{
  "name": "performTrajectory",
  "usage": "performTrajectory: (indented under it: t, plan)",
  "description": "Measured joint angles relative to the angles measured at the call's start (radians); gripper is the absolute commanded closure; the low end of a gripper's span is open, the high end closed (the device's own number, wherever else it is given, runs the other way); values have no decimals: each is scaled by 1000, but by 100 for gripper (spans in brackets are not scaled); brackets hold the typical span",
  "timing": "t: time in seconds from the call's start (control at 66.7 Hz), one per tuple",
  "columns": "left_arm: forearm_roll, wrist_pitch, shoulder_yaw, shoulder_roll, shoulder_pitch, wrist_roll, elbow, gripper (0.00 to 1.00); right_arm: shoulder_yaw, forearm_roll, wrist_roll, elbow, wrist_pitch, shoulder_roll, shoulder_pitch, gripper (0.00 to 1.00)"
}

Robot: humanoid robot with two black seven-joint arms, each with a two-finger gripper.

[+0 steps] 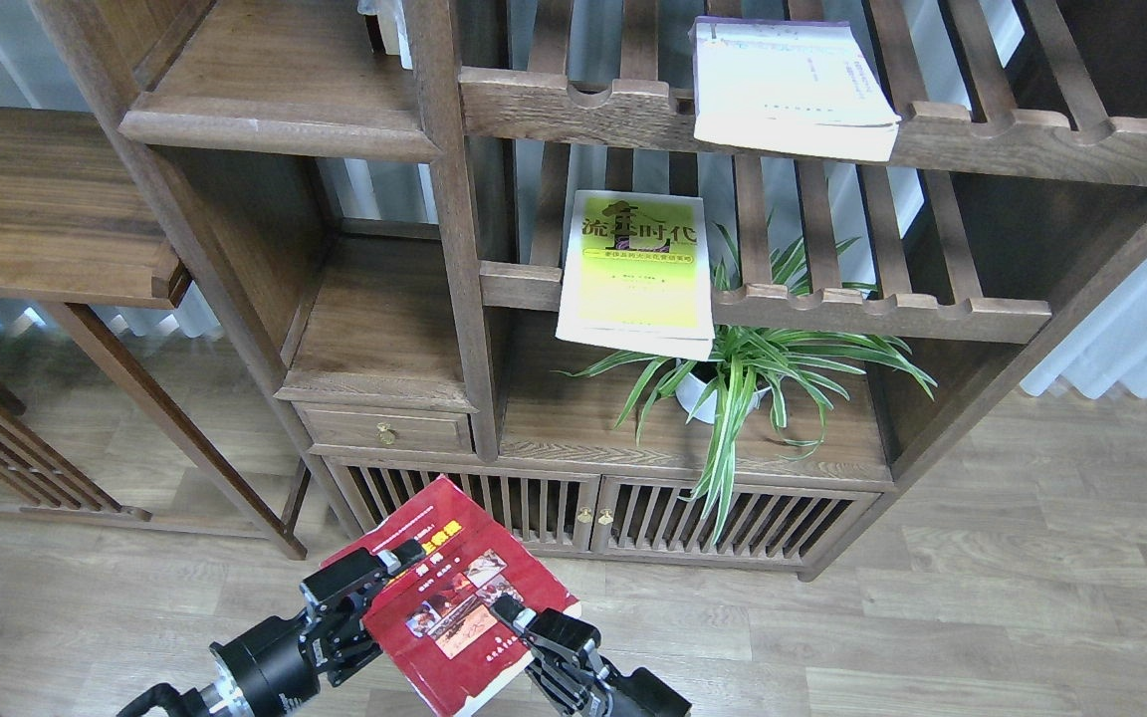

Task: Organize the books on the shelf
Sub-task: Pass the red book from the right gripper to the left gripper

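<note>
Both arms matte black. Left arm (pixel 255 669): thick cylindrical wrist, silvery ring behind it, thin black cable at the frame edge. Left gripper (pixel 386 576) and right gripper (pixel 522 619): blocky black housings; fingers (pixel 404 554) with black tips, pale, silvery just behind them.

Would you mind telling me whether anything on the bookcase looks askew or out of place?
Yes. The yellow-green book lies flat on the middle slatted rack, jutting past its front rail. The white-lavender book overhangs the upper slatted rack likewise, slightly skewed. Neither stands upright.
</note>
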Motion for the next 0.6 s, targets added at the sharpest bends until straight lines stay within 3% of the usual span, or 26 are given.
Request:
performTrajectory:
  t: [0.165,0.225,0.285,0.3,0.33,0.345,0.36,0.6]
  plan:
    - [-1,0,30,3,-22,-2,4,100,4,-1,0,1,1,0,-6,92]
    - [-1,0,36,15,-22,-2,4,100,6,-3,-1,1,1,0,-7,82]
    - [1,0,40,31,-19,-2,2,100,9,-3,-1,1,1,0,-6,55]
    - [1,0,40,36,-18,-2,0,100,10,-3,-1,1,0,1,-6,36]
    - [2,0,40,44,-17,-3,-2,100,11,-3,0,1,0,2,-5,20]
    - [2,0,40,48,-16,-4,-3,100,13,-3,2,1,0,2,-4,3]
    - [2,0,39,53,-16,-5,-5,100,15,-3,5,1,0,2,-2,0]
    - [18,0,-13,170,-13,-15,-39,100,60,-2,19,-93,0,0,73,0]
